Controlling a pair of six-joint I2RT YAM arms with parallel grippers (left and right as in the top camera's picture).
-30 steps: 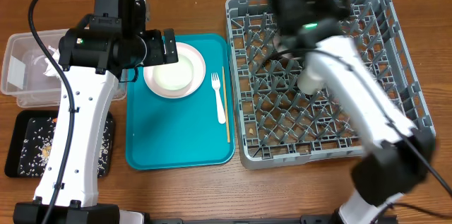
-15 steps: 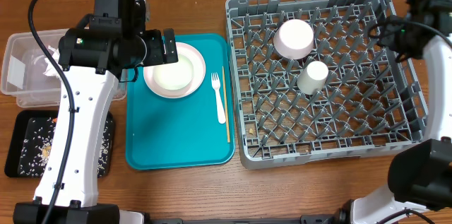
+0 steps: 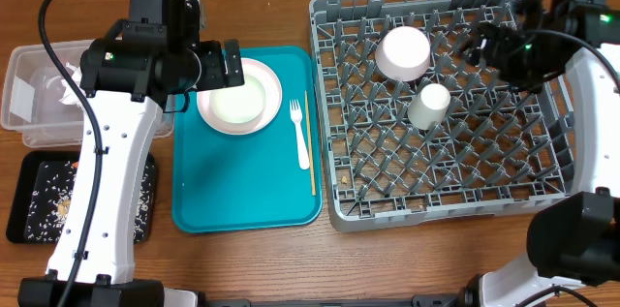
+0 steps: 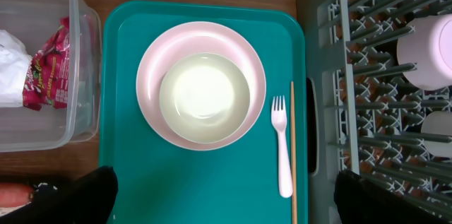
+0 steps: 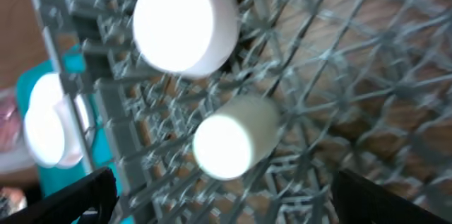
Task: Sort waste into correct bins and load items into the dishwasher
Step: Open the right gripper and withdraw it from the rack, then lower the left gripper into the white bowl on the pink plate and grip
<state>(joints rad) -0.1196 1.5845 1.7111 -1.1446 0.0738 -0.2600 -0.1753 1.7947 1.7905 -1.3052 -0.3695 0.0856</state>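
Find the left gripper (image 4: 222,181) spread wide and empty above the teal tray (image 4: 176,196), and the right gripper (image 3: 481,44) equally parted, carrying nothing, over the far side of the dish rack (image 3: 455,176). Already racked: an upturned bowl (image 3: 403,52) and a cup (image 3: 429,106) tilted among the pegs. Left to load from the tray: a second bowl (image 4: 205,97) nested in the pink plate (image 4: 152,75), with the fork (image 4: 282,146) and wooden stick (image 4: 292,146) just beside.

Expect that bowl to be rigid, smooth and probably light (likely slippery too). Pinch across the rim, one finger inside. Lift it clear before tackling the plate, flat and hard to get under. Treat fork and stick as thin, low, prone to skate on the slick tray.

Underneath, a wooden desk (image 3: 252,259). Plenty of free pegs in the rack.
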